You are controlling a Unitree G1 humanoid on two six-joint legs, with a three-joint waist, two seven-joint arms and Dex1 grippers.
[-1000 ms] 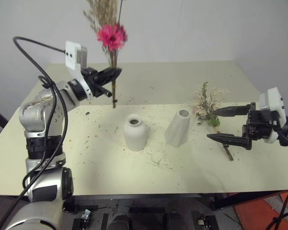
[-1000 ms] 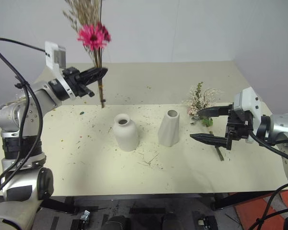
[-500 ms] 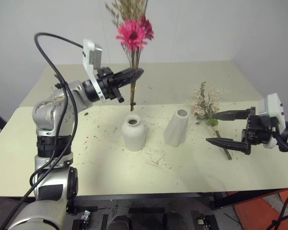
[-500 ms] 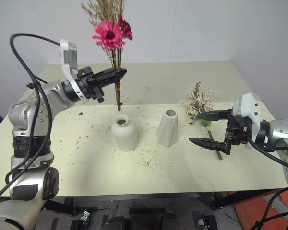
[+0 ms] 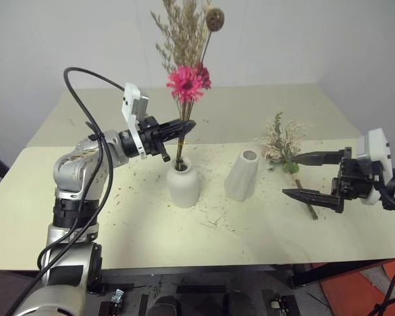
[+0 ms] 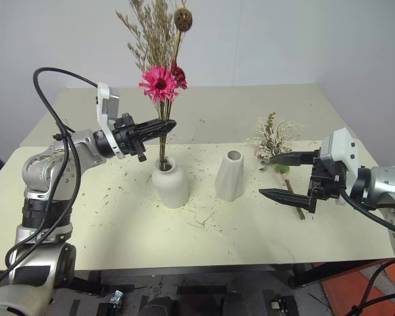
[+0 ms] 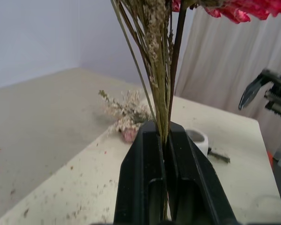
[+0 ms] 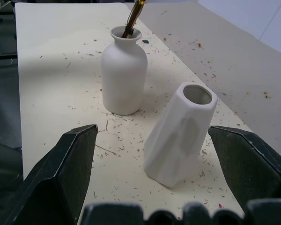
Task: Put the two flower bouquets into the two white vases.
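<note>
The left gripper (image 5: pixel 184 124), jaws clamped on the tan bouquet (image 5: pixel 186 79), has lowered its stems into the squat vase (image 5: pixel 184 185) at 9 o'clock of the slanted vase (image 5: pixel 242 176), so one bouquet is nearly placed, while the right gripper (image 5: pixel 307 176) waits with jaws wide near the cream bouquet (image 5: pixel 282 141)

Tan wispy bouquet (image 5: pixel 186 62) with hot-pink flower, upright, stem ends inside the mouth of the squat rounded white vase (image 5: pixel 184 185). Slanted tapering white vase (image 5: pixel 243 174) just beside, empty. Cream-white bouquet (image 5: pixel 284 143) with green leaves, flat on the tabletop (image 5: pixel 204 243) nearby.

left tool (image 5: pixel 188 123) lowered, pink-flower bouquet (image 5: pixel 186 82) stems now inside squat vase (image 5: pixel 184 185)
</note>
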